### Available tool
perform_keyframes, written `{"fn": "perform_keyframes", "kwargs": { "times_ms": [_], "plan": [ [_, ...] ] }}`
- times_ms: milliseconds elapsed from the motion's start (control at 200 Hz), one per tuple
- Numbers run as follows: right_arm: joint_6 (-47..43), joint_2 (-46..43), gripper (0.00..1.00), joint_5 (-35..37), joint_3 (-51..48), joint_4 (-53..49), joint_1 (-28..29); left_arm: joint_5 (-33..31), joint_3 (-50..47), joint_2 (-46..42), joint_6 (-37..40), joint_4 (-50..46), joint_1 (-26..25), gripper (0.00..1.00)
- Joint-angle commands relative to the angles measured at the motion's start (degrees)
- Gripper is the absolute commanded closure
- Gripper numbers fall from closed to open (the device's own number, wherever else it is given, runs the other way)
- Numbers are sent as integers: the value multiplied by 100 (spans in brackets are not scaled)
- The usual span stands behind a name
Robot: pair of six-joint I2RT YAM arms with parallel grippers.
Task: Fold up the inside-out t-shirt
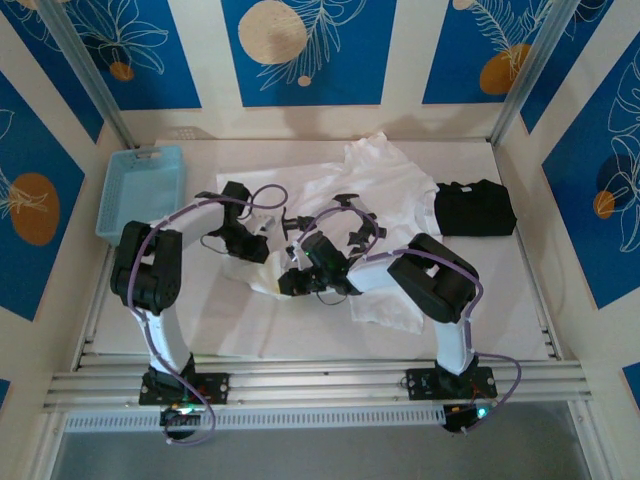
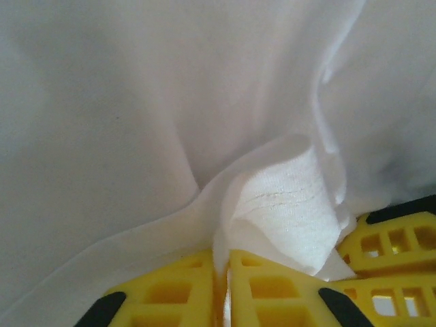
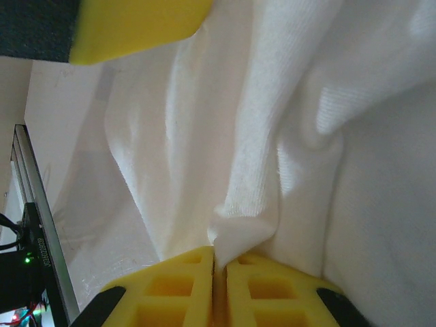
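The white t-shirt (image 1: 390, 185) lies crumpled across the middle of the table, and part of it is bunched between the two arms. My left gripper (image 1: 266, 246) is shut on a fold of its thin cloth; in the left wrist view its yellow fingers (image 2: 170, 293) pinch the white t-shirt (image 2: 286, 204). Just below and to the right, my right gripper (image 1: 292, 280) is still slightly open around the shirt. In the right wrist view the right gripper (image 3: 219, 257) has a fold of the white t-shirt (image 3: 259, 170) between its fingers. The two grippers are close together.
A blue basket (image 1: 142, 190) stands at the left edge of the table. A black folded garment (image 1: 474, 208) lies to the right of the shirt. The other gripper's yellow finger (image 3: 136, 24) shows at the top left of the right wrist view.
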Motion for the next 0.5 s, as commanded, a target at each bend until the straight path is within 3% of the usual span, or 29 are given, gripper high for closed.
{"fn": "perform_keyframes", "kwargs": {
  "times_ms": [0, 220, 495],
  "plan": [
    [-2, -215, 89, 82, -76, -83, -43, 49, 162, -29, 56, -258, -50, 98],
    [-102, -354, 86, 148, 33, -266, -61, -542, 144, -664, -238, -567, 34, 100],
    [-633, -969, 70, 296, 266, -1095, -103, -972, -558, -2156, -801, -607, 463, 100]
  ]
}}
